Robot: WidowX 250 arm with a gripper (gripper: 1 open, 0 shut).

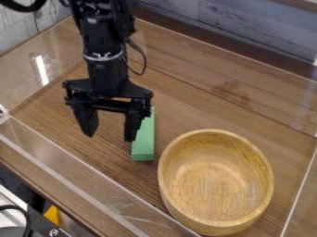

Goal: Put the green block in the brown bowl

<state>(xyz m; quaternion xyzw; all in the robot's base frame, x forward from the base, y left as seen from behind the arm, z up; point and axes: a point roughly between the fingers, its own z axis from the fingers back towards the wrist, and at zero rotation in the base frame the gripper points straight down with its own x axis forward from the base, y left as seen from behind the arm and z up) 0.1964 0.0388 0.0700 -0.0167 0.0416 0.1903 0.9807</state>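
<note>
The green block (145, 142) lies flat on the wooden table, just left of the brown bowl (216, 181), which stands empty at the front right. My gripper (110, 128) hangs open over the table at the block's left side, its two dark fingers (87, 118) spread wide. The right finger stands in front of the block's upper end and hides part of it. Nothing is held between the fingers.
Clear acrylic walls (74, 190) fence the wooden table on the left, front and right. A small clear plastic stand (77, 20) sits at the back left, mostly hidden behind the arm.
</note>
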